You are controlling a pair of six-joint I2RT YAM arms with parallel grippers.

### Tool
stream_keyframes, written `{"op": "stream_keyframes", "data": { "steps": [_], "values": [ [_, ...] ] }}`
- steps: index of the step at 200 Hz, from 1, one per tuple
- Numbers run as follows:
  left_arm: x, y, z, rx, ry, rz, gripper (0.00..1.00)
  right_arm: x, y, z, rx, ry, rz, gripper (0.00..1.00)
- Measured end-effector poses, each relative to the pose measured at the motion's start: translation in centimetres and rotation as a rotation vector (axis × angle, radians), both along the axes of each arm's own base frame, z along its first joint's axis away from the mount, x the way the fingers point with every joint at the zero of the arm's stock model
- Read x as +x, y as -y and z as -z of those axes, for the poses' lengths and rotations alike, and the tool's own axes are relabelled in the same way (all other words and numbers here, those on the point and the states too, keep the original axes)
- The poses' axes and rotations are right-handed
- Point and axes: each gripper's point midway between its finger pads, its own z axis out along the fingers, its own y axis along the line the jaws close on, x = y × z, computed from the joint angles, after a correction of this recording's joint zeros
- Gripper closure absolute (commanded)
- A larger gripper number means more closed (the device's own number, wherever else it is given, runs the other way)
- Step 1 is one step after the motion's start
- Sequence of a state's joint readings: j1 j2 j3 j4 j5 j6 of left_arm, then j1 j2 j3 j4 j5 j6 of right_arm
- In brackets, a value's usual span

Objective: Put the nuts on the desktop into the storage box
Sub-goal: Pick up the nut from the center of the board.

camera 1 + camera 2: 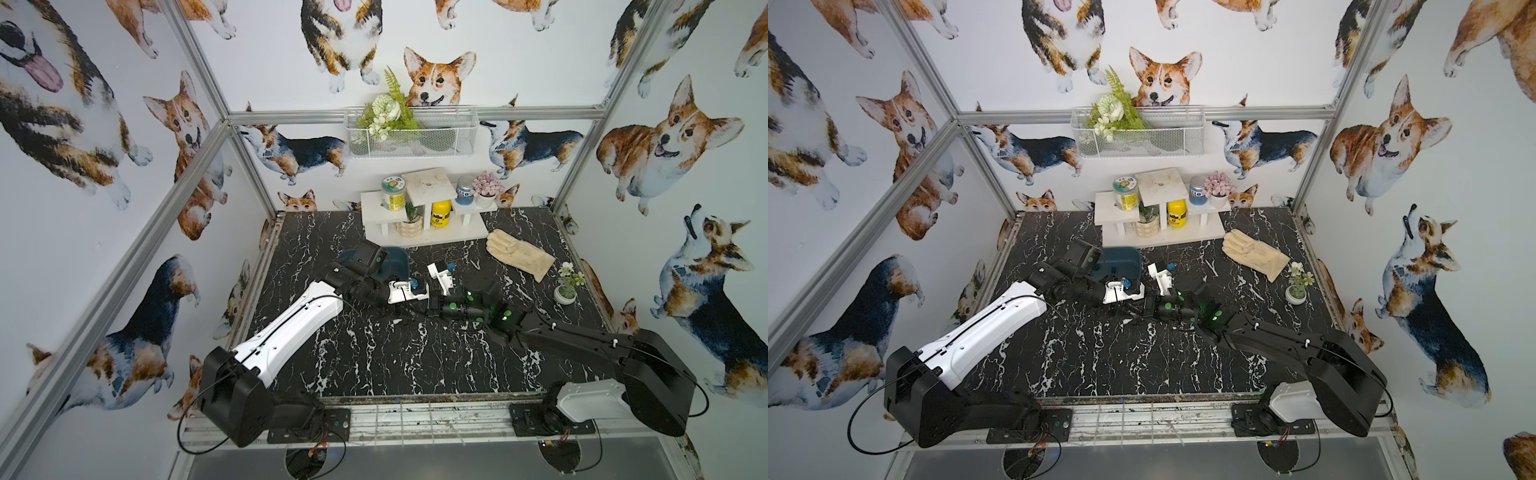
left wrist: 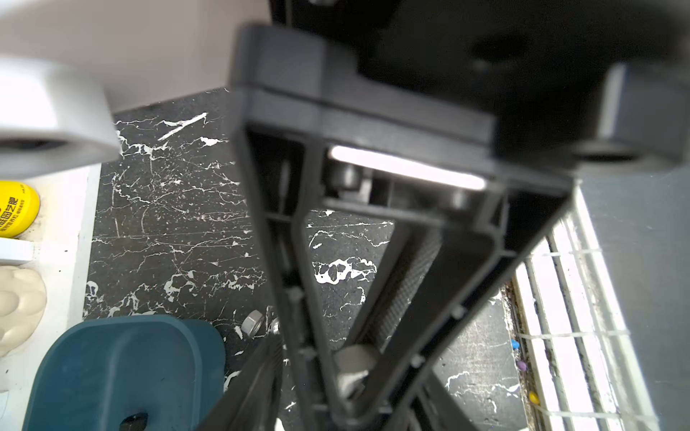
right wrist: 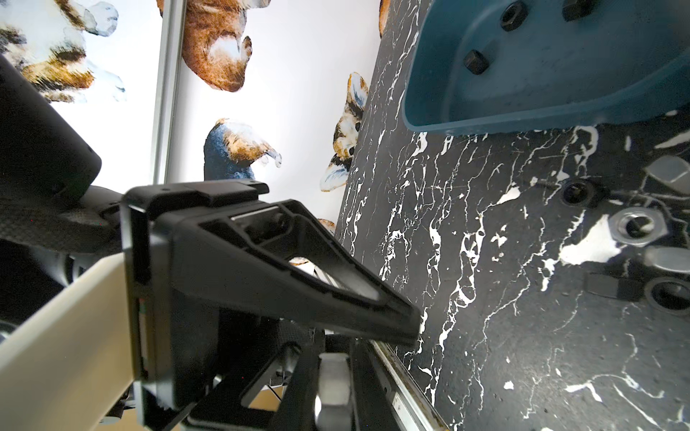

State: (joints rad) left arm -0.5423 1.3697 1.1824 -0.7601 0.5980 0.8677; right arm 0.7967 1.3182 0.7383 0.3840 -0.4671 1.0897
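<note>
Black metal hex nuts [image 3: 476, 61] lie in the shallow teal plastic storage box [image 3: 552, 80], a shiny silver hex nut [image 3: 638, 225] near it. Right jaws are pressed together; left jaws' state is unclear.

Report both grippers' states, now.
Left gripper: closed on a small silver metal hex nut.
Right gripper: shut; whether it holds anything cannot be told.
</note>
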Motion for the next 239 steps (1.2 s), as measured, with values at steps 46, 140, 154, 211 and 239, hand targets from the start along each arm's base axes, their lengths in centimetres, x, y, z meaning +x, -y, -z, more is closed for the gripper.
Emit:
{"op": "stream_keyframes", "data": {
  "steps": [46, 140, 154, 211, 239],
  "values": [
    [0.1, 0.0, 0.0, -0.001, -0.006, -0.009, 0.52, 0.4, 0.4, 0.6, -0.011, -0.008, 0.022, 0.84],
    [0.4, 0.3, -0.2, -0.019, -0.022, -0.028, 0.62, 1.0, 1.5, 2.1, -0.015, -0.069, 0.09, 0.84],
    [0.2, 0.4, 0.1, -0.022, -0.045, -0.035, 0.62, 1.0, 1.6, 2.4, -0.012, -0.088, 0.097, 0.84],
    [0.8, 0.9, 0.9, -0.045, -0.081, -0.081, 0.55, 1.2, 1.7, 2.0, 0.046, -0.102, 0.119, 0.85],
    [1.2, 1.2, 0.9, -0.064, -0.101, -0.108, 0.58, 1.4, 1.9, 1.4, 0.072, -0.098, 0.141, 0.85]
  ]
}}
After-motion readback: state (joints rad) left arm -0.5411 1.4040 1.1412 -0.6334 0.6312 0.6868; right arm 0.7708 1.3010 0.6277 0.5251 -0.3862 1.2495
